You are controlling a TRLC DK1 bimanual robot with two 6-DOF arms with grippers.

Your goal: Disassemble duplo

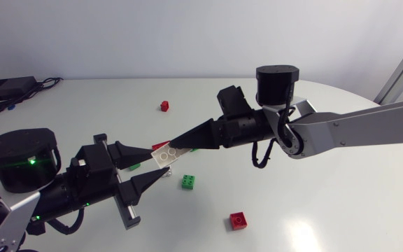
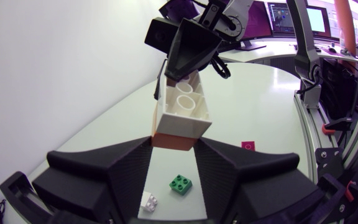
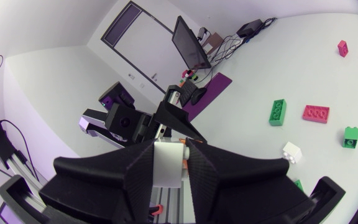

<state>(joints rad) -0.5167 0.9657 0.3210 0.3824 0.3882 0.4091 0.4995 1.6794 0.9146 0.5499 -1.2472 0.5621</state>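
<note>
Head view is showing both arms meeting over the middle of the table, with the duplo stack (image 1: 165, 155) hanging in the air between them, clear of the tabletop. The left gripper (image 1: 158, 162) is pinching the orange brick (image 2: 173, 142) at the stack's lower end, one finger pressing on each side. The right gripper (image 1: 179, 143) is clamping the white brick (image 2: 180, 111) from the opposite end, and its own wrist view shows that brick squeezed between both fingers.

Loose pieces are lying on the table: a green brick (image 1: 188, 182) and a red brick (image 1: 238, 221) toward the near edge, and a small red brick (image 1: 165, 106) toward the far edge.

By my reading, the separation step is under way: both halves are gripped, but white and orange are sitting flush together. The next move is likely calling for a peeling tilt rather than a straight pull, with both grips holding firm so neither brick is slipping out.
</note>
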